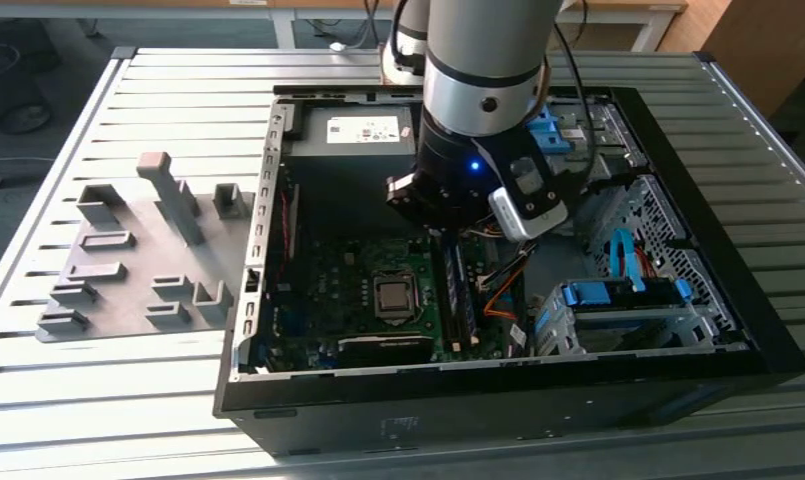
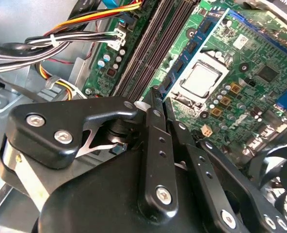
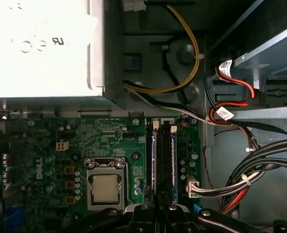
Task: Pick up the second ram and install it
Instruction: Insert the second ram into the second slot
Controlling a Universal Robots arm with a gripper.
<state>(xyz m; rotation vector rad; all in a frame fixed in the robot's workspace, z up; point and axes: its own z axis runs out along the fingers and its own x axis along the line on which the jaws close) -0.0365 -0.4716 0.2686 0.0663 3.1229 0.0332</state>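
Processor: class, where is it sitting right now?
In the exterior view the processor sits in the middle of the motherboard inside the open case, just to the exterior view's left of the long memory slots.

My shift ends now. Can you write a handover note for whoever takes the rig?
Claw: low over the ram slots beside the CPU, inside the open case; grip state unclear.
Ram: cannot tell whether it is in the claw or in a slot. No stick on the holder tray.
Done: pickup, apparently.
Left: confirm the ram is seated.
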